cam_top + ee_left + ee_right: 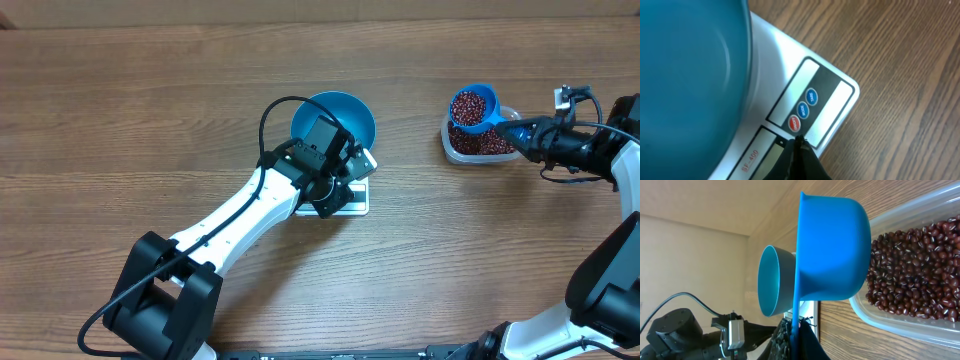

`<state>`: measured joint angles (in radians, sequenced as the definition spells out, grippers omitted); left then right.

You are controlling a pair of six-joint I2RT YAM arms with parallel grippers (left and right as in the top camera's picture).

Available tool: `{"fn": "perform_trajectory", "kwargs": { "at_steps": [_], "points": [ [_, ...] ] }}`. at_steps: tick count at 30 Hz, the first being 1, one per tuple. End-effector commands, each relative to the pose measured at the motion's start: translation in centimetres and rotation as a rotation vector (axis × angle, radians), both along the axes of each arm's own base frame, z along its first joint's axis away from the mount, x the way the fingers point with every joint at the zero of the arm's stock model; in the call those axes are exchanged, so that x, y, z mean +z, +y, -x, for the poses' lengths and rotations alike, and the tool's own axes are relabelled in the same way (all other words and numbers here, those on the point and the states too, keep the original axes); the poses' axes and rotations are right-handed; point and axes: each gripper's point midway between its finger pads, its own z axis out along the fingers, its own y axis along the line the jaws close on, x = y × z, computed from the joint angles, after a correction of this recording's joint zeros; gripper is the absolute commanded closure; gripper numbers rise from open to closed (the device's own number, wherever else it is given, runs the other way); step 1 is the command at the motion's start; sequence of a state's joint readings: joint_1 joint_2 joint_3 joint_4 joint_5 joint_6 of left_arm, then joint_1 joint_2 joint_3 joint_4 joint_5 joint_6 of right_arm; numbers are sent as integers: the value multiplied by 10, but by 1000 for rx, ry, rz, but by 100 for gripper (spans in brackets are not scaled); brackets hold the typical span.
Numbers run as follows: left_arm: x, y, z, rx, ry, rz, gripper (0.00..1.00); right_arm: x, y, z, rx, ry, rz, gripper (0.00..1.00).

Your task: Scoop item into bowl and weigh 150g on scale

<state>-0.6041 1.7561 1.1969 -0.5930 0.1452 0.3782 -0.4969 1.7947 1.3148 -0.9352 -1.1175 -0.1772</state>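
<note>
Overhead, the bowl (345, 112) sat on the scale (358, 198); my left claw (332, 195), pinched together, hung at its buttons (803, 109). My right claw (527, 133) clamped the scoop (491, 104), heaped with beans (467, 106), above the tub (447, 137).

Bowl (345, 108) seemingly rests on scale (356, 201), tub (447, 136) right.

Light-blue bowl (345, 112) upright on white scale (355, 202); glossy red-brown beans (485, 143) fill tub (446, 135) and scoop (493, 100).
</note>
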Motion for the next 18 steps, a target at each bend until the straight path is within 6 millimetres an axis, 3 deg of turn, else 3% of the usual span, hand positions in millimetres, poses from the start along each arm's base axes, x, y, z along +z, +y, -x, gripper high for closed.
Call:
{"fn": "perform_trajectory", "kwargs": {
  "at_steps": [1,10,18],
  "points": [
    [-4,-4,-3,-27,-18,2,96,0,0,0,5,-15,-12,96],
    [-33,-6,-5,3,34,-17,96,-1,-1,0,4,-11,-5,96],
    [-36,-4,-3,3,43,-25,96,-3,-1,1,2,-6,4,96]
  ]
}}
